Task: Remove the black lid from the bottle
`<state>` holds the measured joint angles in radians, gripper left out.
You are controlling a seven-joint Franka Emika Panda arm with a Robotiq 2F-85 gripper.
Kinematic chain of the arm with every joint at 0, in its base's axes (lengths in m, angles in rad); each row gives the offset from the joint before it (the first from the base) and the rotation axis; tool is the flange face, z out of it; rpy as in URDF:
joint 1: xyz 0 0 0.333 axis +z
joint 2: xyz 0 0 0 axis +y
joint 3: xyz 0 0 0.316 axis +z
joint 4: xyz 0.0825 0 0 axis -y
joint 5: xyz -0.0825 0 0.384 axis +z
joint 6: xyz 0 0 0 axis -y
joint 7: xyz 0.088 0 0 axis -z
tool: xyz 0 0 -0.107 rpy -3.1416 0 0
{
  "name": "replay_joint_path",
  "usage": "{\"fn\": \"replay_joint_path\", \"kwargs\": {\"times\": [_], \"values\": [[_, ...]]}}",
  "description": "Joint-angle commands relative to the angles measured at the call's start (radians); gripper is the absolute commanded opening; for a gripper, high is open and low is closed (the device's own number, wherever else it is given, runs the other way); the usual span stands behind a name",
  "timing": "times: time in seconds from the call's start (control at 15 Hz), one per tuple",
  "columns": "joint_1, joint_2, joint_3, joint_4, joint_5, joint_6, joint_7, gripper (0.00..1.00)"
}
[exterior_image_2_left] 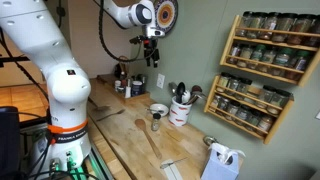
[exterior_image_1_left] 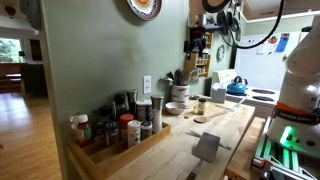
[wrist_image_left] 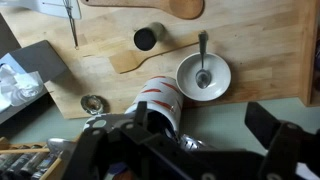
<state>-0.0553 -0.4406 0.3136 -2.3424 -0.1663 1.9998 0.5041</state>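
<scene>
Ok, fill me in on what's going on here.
The robot arm's gripper hangs open high above the wooden counter and holds nothing. The bottle stands on the counter beside a white bowl, and the black lid is on it. The wrist view looks down on the lid from well above. The lid has not been grasped yet.
</scene>
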Motion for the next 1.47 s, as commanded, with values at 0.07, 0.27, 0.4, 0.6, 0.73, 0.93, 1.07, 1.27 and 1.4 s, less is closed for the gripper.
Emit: {"fn": "replay_joint_path", "kwargs": {"times": [0.07, 0.27, 0.4, 0.6, 0.73, 0.93, 1.07, 1.27, 1.4], "values": [[0.031, 0.005, -0.027, 0.003, -0.014, -0.005, 0.011, 1.0], [0.031, 0.005, -0.027, 0.003, -0.014, -0.005, 0.011, 1.0], [0.031, 0.005, -0.027, 0.003, -0.014, -0.005, 0.011, 1.0], [0.033, 0.012, -0.056, -0.015, 0.019, 0.017, -0.007, 1.0], [0.037, 0.016, -0.091, -0.039, 0.041, 0.031, -0.023, 1.0], [0.04, 0.022, -0.142, -0.098, 0.083, 0.076, -0.061, 1.0], [0.032, 0.02, -0.156, -0.16, 0.08, 0.136, -0.052, 1.0], [0.033, 0.023, -0.201, -0.263, 0.103, 0.263, -0.108, 1.0], [0.026, 0.029, -0.231, -0.325, 0.122, 0.343, -0.153, 1.0]]}}
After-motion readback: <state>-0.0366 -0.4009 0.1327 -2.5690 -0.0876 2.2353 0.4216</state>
